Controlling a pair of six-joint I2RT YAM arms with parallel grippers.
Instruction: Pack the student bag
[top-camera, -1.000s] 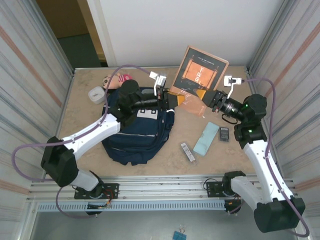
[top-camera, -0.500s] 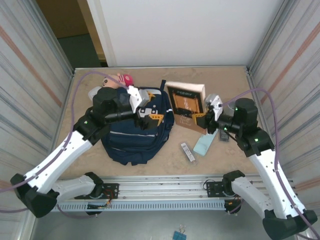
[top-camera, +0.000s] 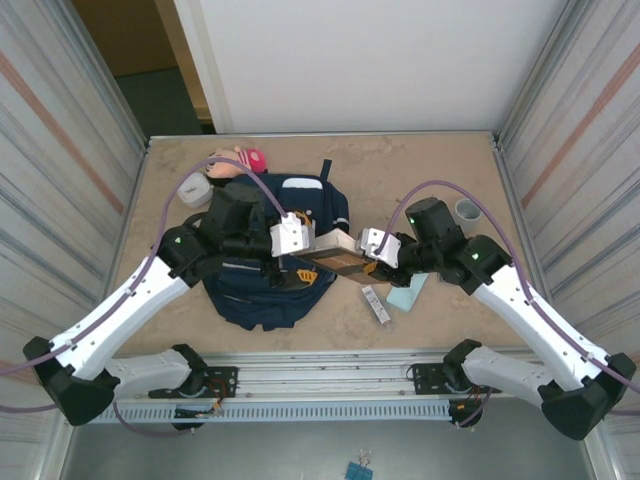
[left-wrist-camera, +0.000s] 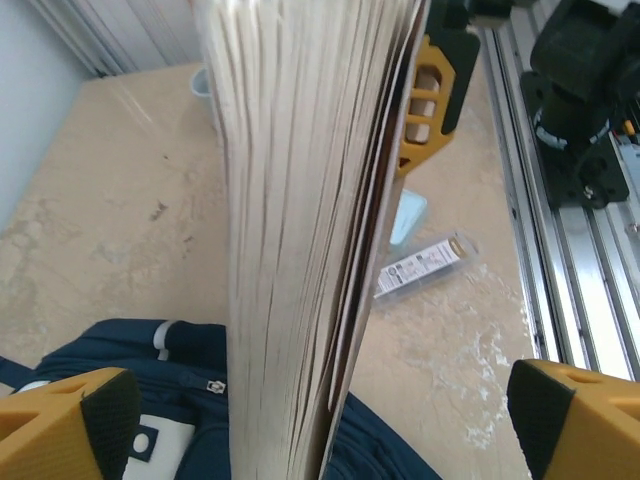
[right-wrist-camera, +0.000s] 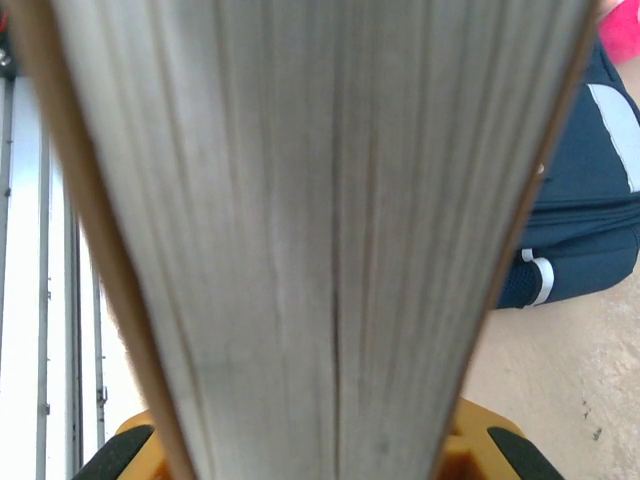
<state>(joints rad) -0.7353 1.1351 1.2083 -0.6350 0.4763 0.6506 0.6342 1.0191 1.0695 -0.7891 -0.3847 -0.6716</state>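
Bag lies flat on the table, left of centre, partly under the left arm, with a pink doll just beyond its far end. Off its right edge a book hangs above the table between the two grippers, its near end over the bag's edge. The right gripper pinches the book's far end: in its wrist view the yellow fingers press on both covers, page edges filling the middle. The left gripper is spread wide, its fingers well apart on either side of the book and touching neither cover. Beneath the book on the table lie a pale blue pouch and, just beside it, a small packet.
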